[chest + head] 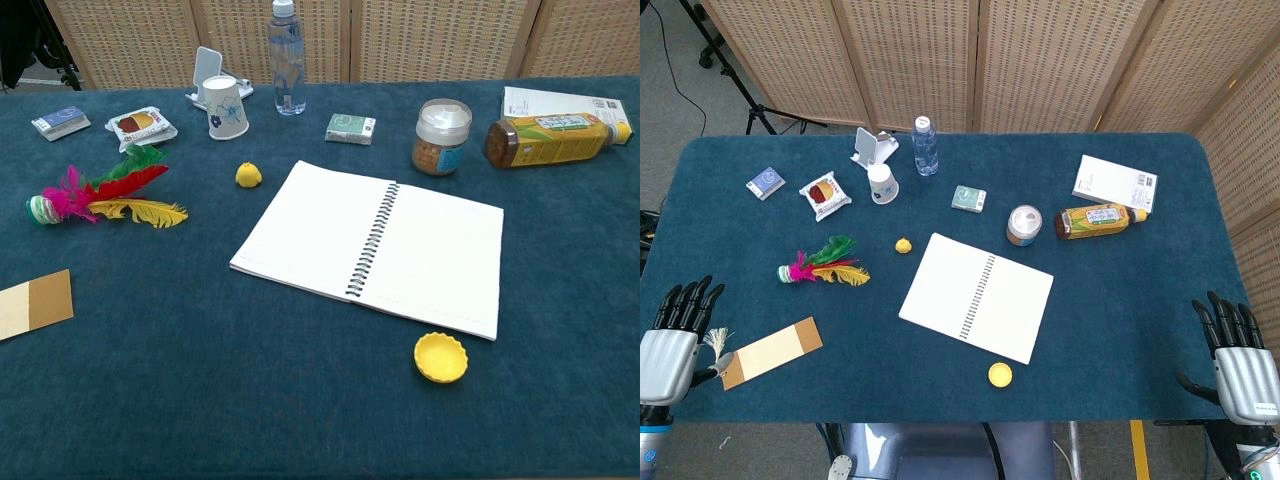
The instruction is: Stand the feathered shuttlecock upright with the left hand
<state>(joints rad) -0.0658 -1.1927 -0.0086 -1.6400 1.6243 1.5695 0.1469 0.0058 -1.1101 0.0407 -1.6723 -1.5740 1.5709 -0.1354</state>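
Note:
The feathered shuttlecock [823, 267] [100, 197] lies on its side on the blue table, left of centre. Its pale round base points left; its pink, red, green and yellow feathers fan out to the right. My left hand [675, 338] hovers above the table's near left edge, fingers apart and holding nothing, well below and left of the shuttlecock. My right hand [1238, 360] hovers above the near right edge, fingers apart and empty. The chest view shows neither hand.
An open spiral notebook [977, 295] lies in the middle. A tan tasselled bookmark [770, 352] lies beside my left hand. Farther back stand a paper cup [881, 184], a water bottle [925, 146] and a jar [1023, 224]. A tea bottle [1100, 220] lies flat at right.

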